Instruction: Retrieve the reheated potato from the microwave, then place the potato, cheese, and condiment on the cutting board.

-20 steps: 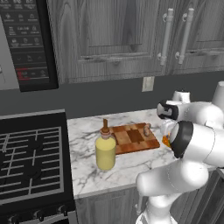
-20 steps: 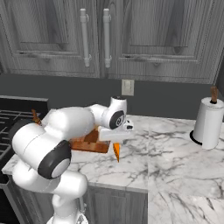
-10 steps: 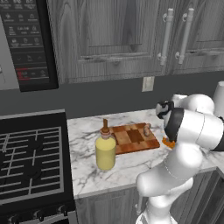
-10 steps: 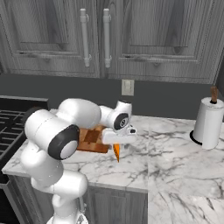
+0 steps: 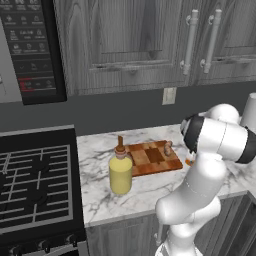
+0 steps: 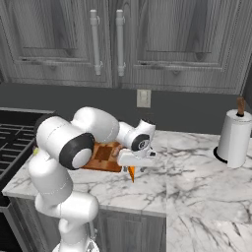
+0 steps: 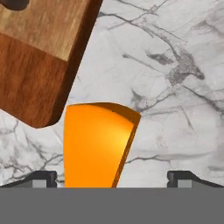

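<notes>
Left base view: one condiment [image 5: 120, 173] stands at centre on the counter [image 5: 100, 197], just left of one cutting board [image 5: 152, 158] carrying one potato [image 5: 168, 147].

Right base view: gripper [image 6: 133, 171] low over one cheese [image 6: 132, 174].

Hand view: jaws apart around the cheese [image 7: 97, 143]; it may slip, since the wedge tapers.

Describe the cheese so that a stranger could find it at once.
Find the checkered cutting board on the marble counter. Just off its right end, on bare marble under the open fingers, lies the cheese: a bright orange wedge, unlike the brown board.
</notes>
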Motion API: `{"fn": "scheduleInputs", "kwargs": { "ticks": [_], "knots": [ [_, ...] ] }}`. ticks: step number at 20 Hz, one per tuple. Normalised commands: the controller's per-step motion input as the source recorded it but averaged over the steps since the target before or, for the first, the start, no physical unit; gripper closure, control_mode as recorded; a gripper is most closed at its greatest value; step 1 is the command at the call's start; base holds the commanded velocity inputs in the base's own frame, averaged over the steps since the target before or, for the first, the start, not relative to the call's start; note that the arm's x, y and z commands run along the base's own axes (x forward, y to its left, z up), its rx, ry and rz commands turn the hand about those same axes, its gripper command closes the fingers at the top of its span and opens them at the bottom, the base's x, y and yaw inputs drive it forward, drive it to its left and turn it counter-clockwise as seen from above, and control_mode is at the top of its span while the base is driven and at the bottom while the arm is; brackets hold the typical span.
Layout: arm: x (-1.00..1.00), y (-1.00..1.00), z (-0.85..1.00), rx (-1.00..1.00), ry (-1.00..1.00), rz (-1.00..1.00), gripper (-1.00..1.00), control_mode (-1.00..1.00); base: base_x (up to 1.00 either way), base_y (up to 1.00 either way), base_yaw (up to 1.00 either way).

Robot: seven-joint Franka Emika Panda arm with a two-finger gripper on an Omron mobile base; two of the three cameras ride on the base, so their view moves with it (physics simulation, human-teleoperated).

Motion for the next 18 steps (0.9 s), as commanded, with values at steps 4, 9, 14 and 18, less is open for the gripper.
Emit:
{"fn": "scheduleInputs", "kwargs": {
  "ticks": [4,9,14,18],
  "knots": [
    [0.04,0.09,-0.18,0.00,0.00,0.00,-1.00,-1.00,0.00,0.00,0.00],
    [0.00,0.11,-0.12,0.00,-0.02,0.00,1.00,-1.00,0.00,0.00,0.00],
    [-0.08,0.09,-0.01,0.00,-0.06,0.00,1.00,-1.00,0.00,0.00,0.00],
    [-0.34,0.21,0.13,0.00,0.00,0.00,1.00,-1.00,0.00,0.00,0.00]
  ]
}}
